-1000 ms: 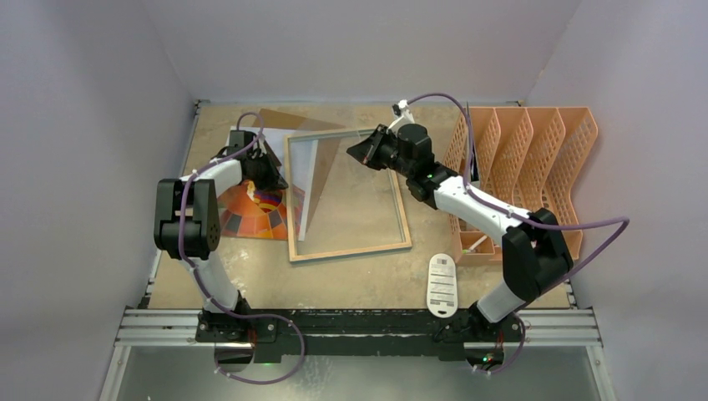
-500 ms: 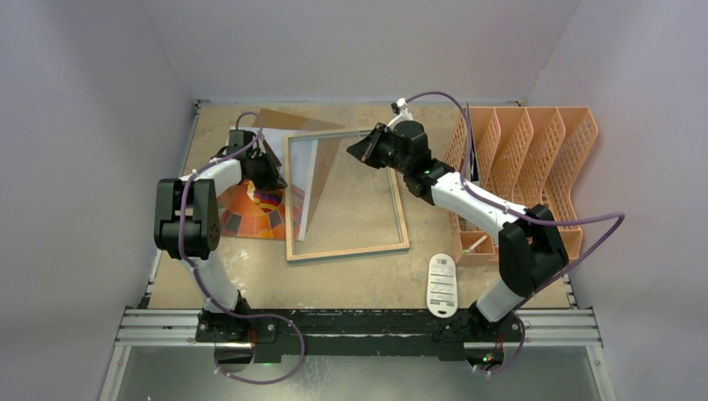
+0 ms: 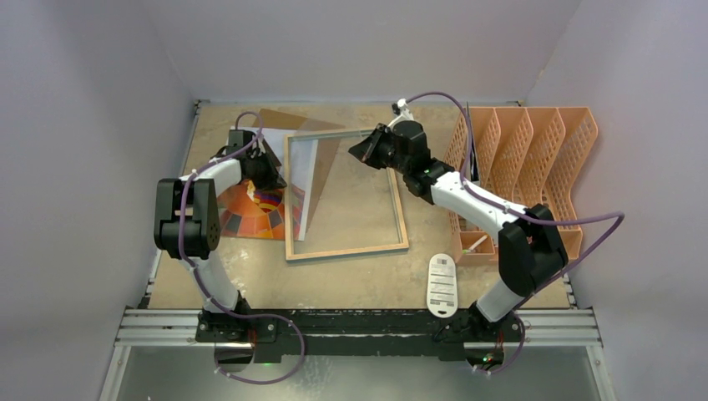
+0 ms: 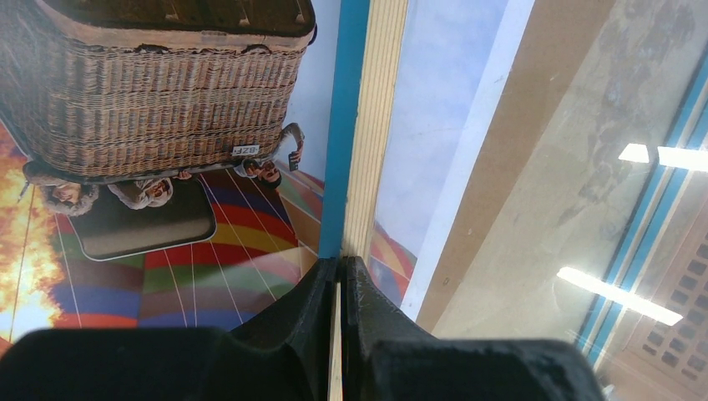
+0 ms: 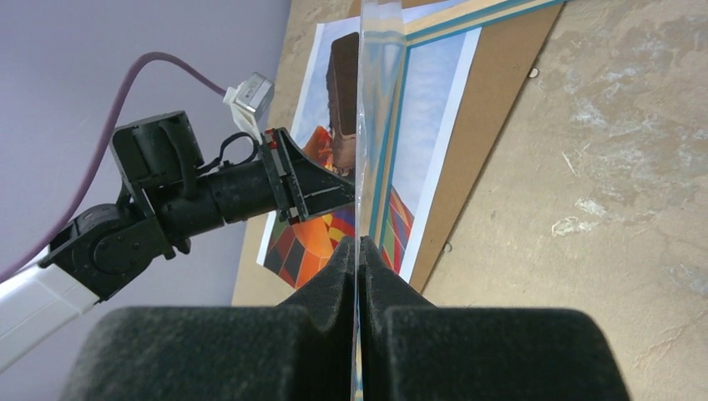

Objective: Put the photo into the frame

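The left claw (image 4: 341, 266) pinches the left border of the large rectangular blue-fronted, light-wood picture frame (image 4: 367, 125), the right claw (image 5: 357, 246) pinches its clear glass pane (image 5: 365, 100), and the orange-red balloon paper photo (image 4: 167, 251) lies just beneath the left claw.

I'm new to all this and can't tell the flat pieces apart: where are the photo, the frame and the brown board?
the photo (image 3: 250, 219), top view, orange balloon pattern.
the frame (image 3: 347, 251), top view, near wooden rail.
the brown board (image 3: 284, 124), top view, bare far corner.
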Controlling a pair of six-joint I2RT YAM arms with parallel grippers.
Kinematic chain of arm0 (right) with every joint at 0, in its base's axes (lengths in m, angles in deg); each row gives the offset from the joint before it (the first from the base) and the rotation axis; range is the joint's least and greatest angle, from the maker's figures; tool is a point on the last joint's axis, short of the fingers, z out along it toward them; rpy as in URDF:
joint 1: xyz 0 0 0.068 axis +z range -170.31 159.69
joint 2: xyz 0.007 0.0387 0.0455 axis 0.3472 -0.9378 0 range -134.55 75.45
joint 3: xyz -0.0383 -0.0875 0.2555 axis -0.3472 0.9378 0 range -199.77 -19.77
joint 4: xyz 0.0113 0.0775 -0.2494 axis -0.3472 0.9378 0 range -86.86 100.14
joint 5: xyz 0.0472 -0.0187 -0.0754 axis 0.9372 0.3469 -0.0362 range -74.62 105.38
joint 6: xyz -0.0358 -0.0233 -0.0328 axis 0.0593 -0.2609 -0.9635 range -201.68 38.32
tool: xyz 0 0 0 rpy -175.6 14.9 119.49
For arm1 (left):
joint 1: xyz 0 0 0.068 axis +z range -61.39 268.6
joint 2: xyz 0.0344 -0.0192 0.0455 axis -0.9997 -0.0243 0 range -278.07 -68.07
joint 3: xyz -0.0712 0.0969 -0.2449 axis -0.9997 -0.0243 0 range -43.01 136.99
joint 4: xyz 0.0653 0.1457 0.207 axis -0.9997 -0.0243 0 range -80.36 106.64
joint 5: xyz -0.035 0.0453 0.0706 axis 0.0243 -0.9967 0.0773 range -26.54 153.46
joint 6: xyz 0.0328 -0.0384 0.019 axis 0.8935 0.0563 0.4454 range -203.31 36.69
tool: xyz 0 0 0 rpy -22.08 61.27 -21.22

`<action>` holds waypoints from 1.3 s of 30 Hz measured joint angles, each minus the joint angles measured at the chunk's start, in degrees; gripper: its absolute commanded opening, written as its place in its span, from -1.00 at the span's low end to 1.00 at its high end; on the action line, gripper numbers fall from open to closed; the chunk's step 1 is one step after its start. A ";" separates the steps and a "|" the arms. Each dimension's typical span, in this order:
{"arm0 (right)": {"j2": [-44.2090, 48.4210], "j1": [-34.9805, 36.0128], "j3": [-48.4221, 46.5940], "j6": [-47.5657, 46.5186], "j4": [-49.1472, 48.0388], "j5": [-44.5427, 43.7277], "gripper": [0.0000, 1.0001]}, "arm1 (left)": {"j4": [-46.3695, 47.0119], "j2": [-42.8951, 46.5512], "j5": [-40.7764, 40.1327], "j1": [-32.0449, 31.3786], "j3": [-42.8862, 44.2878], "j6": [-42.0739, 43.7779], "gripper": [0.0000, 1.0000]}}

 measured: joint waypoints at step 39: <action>-1.66 0.00 4.46 -10.84 5.60 -2.80 -0.03 | -0.35 -0.39 -0.96 0.15 0.81 0.04 -0.74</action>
